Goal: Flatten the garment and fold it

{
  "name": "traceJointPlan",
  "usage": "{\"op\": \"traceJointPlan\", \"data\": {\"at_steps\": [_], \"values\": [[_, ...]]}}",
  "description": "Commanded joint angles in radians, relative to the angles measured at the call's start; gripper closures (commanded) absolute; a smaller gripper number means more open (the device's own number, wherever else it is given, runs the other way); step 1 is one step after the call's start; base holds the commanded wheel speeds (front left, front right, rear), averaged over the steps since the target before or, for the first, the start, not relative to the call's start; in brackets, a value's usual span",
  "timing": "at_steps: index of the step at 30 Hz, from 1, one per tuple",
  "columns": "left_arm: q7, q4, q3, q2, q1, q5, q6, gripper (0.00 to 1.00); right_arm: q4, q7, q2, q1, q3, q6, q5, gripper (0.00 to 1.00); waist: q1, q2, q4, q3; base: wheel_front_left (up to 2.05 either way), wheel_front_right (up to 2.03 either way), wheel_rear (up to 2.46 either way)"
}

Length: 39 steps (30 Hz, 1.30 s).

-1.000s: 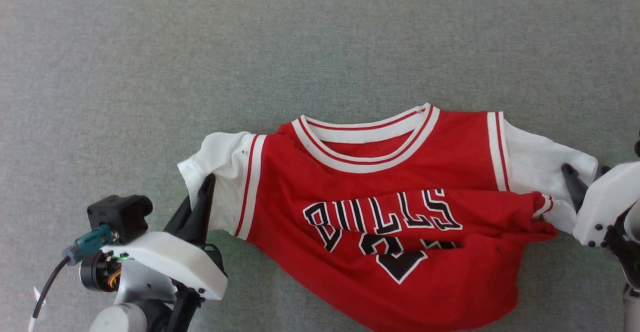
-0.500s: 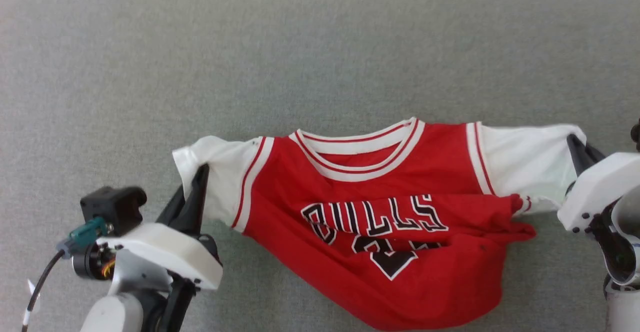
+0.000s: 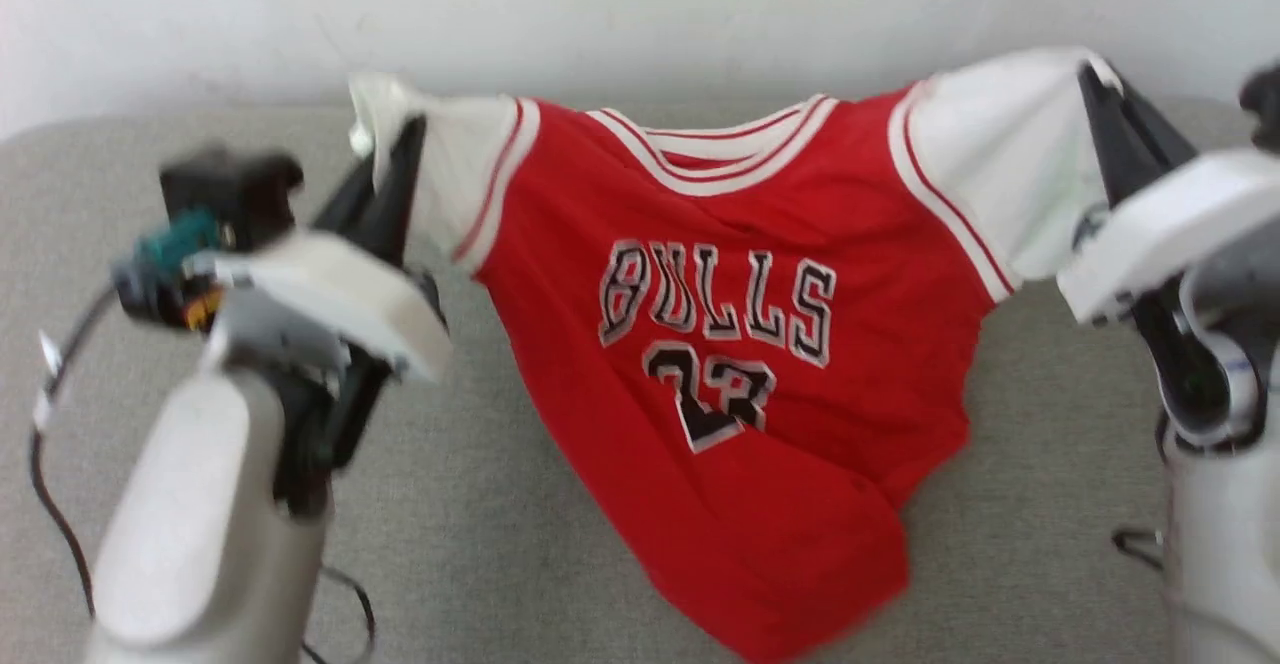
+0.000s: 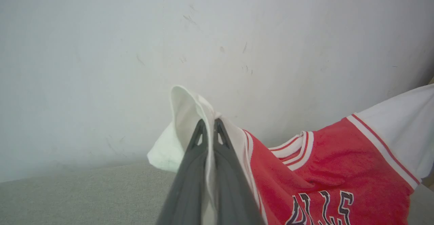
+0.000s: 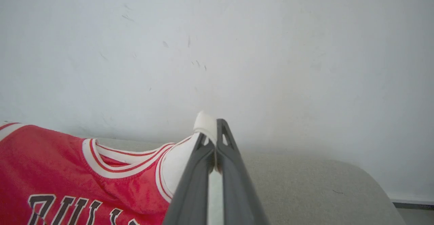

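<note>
My left gripper (image 3: pixel 408 139) is clenched on one white sleeve of the garment (image 3: pixel 760 364), and my right gripper (image 3: pixel 1090 84) is clenched on the other. The garment hangs spread between them above the grey cushion (image 3: pixel 500 504), its print facing me. Its red body droops toward the cushion, and I cannot tell whether the hem touches it. A pale wall (image 3: pixel 600 14) rises behind the cushion.
</note>
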Motion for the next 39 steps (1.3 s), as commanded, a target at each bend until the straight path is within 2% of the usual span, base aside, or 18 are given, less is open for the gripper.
{"op": "traceJointPlan", "data": {"at_steps": [1,6,12,25,33,39], "values": [[0.017,0.033,-0.003,0.012,-0.093,0.005,-0.018,1.00,0.021,-0.007,-0.011,-0.070,0.032,0.000,-0.007,1.00,0.0001,0.0000,-0.041,-0.060,0.00,0.00,0.00],[0.060,0.141,-0.011,0.026,-0.308,0.021,-0.043,1.00,0.103,-0.007,-0.042,-0.247,0.106,0.000,-0.015,1.00,0.0001,0.0000,-0.061,-0.077,0.00,0.00,0.00],[0.093,0.263,-0.017,0.035,-0.507,0.042,-0.053,1.00,0.213,-0.017,-0.041,-0.440,0.157,0.000,-0.029,1.00,0.0001,0.0000,-0.082,-0.063,0.00,0.00,0.00],[0.083,0.497,-0.020,0.074,-0.844,0.092,-0.068,1.00,0.527,-0.092,-0.008,-0.837,0.182,0.000,-0.149,1.00,0.0001,0.0000,-0.132,0.104,0.00,0.00,0.00],[-0.010,0.572,-0.005,0.077,-1.046,0.099,-0.082,1.00,0.648,-0.134,0.001,-1.036,0.126,0.000,-0.262,1.00,0.0001,0.0000,-0.130,0.292,0.00,0.00,0.00],[-0.117,0.635,0.017,0.066,-1.132,0.077,-0.097,1.00,0.719,-0.192,0.004,-1.143,0.087,0.000,-0.359,1.00,0.0001,0.0000,-0.110,0.386,0.00,0.00,0.00]]}}
